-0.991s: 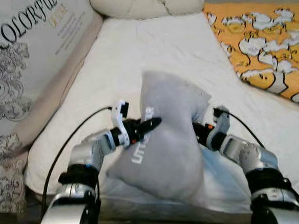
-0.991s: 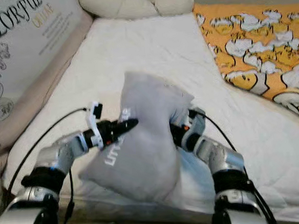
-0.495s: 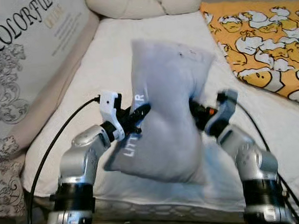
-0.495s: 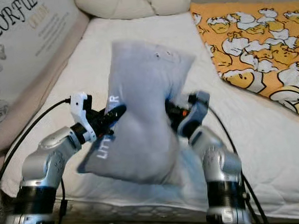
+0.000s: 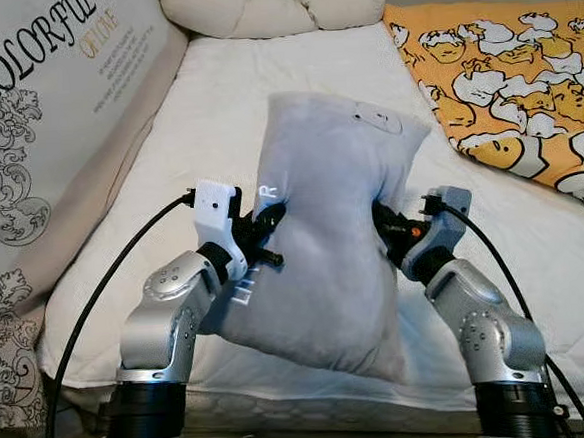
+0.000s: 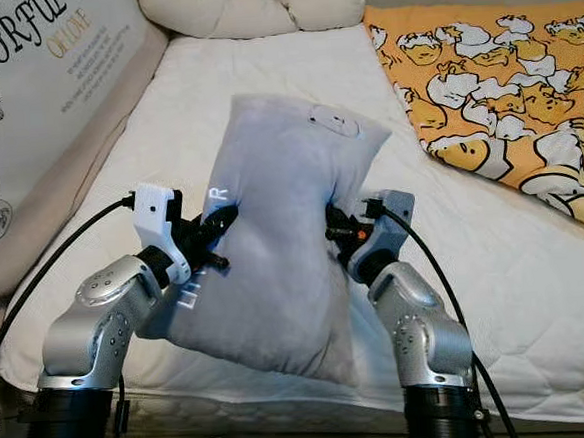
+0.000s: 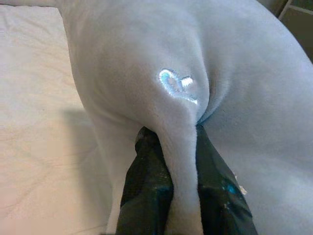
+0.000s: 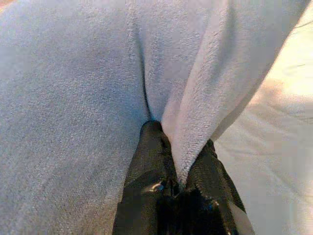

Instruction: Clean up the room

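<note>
Left eye view looks down on a bed with a white mattress (image 5: 293, 89), and a grey pillow (image 5: 323, 237) is held up in the air above its near edge, between the two arms. The pillow stands roughly upright, tilted a little to the right at its top, and white lettering runs along its left edge. A small pale patch sits near its far upper corner.

On the left, the left gripper (image 5: 264, 224) pinches the pillow's left edge. Left wrist view shows a fold of grey fabric squeezed between its two black fingers (image 7: 146, 181), with a stitched white mark just beyond the pinch. On the right, the right gripper (image 5: 385, 225) grasps the pillow's right edge at about the same height. Right wrist view shows its fingers (image 8: 151, 161) clamped on another ridge of the grey cloth, the white sheet visible past it.

A large grey cushion (image 5: 45, 126) printed with black scrollwork and big letters leans along the left side of the bed. A long cream bolster (image 5: 257, 11) lies across the far end. An orange blanket (image 5: 512, 73) covered in cartoon ducks spreads over the far right part of the mattress, well apart from the pillow. Black cables loop from each wrist down toward the near edge.
</note>
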Robot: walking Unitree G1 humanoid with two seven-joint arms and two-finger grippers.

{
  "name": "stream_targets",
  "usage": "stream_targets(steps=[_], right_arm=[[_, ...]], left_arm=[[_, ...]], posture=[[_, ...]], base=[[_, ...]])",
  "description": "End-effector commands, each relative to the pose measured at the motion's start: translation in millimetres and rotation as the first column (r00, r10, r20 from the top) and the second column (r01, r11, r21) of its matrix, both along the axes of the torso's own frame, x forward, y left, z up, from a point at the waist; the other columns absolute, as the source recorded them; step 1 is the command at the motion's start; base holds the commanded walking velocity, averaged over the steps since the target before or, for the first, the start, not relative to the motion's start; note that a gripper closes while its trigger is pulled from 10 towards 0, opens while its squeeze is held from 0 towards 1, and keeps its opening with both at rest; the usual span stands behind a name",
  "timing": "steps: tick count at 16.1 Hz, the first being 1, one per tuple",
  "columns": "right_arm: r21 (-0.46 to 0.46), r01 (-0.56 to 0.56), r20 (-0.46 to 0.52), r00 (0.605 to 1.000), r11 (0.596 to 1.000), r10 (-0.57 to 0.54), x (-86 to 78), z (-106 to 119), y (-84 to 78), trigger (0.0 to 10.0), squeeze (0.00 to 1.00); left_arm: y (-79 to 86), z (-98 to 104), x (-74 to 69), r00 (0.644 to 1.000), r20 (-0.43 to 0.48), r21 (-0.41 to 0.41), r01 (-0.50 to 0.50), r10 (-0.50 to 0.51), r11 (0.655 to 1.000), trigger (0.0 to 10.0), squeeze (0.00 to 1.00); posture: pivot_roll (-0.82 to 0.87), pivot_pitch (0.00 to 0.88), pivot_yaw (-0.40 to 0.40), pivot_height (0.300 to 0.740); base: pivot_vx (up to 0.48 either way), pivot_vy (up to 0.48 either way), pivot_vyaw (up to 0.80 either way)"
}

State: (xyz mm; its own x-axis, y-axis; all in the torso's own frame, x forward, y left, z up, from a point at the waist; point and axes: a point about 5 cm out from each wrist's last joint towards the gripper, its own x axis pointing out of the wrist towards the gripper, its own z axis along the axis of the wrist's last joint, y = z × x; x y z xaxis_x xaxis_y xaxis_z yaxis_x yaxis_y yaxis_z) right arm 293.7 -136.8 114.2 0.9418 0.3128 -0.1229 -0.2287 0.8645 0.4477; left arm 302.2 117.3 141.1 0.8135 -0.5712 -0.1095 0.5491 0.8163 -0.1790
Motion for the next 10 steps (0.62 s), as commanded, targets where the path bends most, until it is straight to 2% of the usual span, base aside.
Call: stream_targets(steps=[1,2,3,4,5,7,9,10], right_arm=[[-0.021,-0.013,0.015,1.000,1.000,0.013,2.3,5,6.6,4.9,0.00],[-0.036,0.006,-0.012,1.000,0.999,-0.007,2.2,2,6.7,10.0,0.00],[-0.023,0.020,-0.054,0.998,1.000,-0.021,2.8,-3,7.2,10.0,0.00],[-0.016,0.022,-0.070,0.997,1.000,-0.023,3.3,-5,7.4,10.0,0.00],[-0.039,0.024,-0.046,0.999,0.999,-0.026,4.6,-6,7.1,10.0,0.00],[-0.070,0.010,-0.039,0.999,0.998,-0.012,7.9,-6,10.8,10.0,0.00],[-0.071,0.007,-0.042,0.999,0.997,-0.010,8.8,-6,11.7,10.0,0.00],[-0.072,0.009,-0.041,0.999,0.997,-0.012,8.8,-6,11.9,10.0,0.00]], left_arm=[[-3.3,9,-1.8,0.999,0.044,0.022,0.006,-0.007,1.000,0.0,0.00],[-2.6,9,-2.3,0.998,0.063,0.056,-0.010,0.007,0.998,0.0,0.00],[-1.6,9,-2.1,0.994,0.104,0.117,-0.044,0.032,0.992,0.0,0.00],[-1.2,8,-1.2,0.993,0.109,0.148,-0.068,0.052,0.987,10.0,0.00],[-0.9,5,1.6,0.992,0.094,0.168,-0.097,0.082,0.981,10.0,0.00],[0.8,13,4.4,0.988,0.128,0.142,-0.103,0.085,0.985,10.0,0.00],[2.5,12,5.4,0.987,0.130,0.143,-0.118,0.099,0.983,10.0,0.00],[2.4,11,5.5,0.987,0.128,0.157,-0.121,0.101,0.980,10.0,0.00]], posture=[[-0.03,0.000,0.038,0.740],[-0.03,0.000,0.037,0.740],[-0.02,0.000,0.026,0.740],[-0.01,0.000,0.022,0.740],[0.00,0.000,0.014,0.740],[0.00,0.000,0.011,0.740],[0.00,0.000,0.013,0.740],[0.00,0.000,0.014,0.740]], base=[[0.000,0.000,0.00],[0.000,0.000,0.00],[0.000,0.000,0.00],[0.000,0.000,0.00],[0.000,0.000,0.00],[0.000,0.000,0.00],[0.000,0.341,-0.68],[0.000,0.424,0.00]])
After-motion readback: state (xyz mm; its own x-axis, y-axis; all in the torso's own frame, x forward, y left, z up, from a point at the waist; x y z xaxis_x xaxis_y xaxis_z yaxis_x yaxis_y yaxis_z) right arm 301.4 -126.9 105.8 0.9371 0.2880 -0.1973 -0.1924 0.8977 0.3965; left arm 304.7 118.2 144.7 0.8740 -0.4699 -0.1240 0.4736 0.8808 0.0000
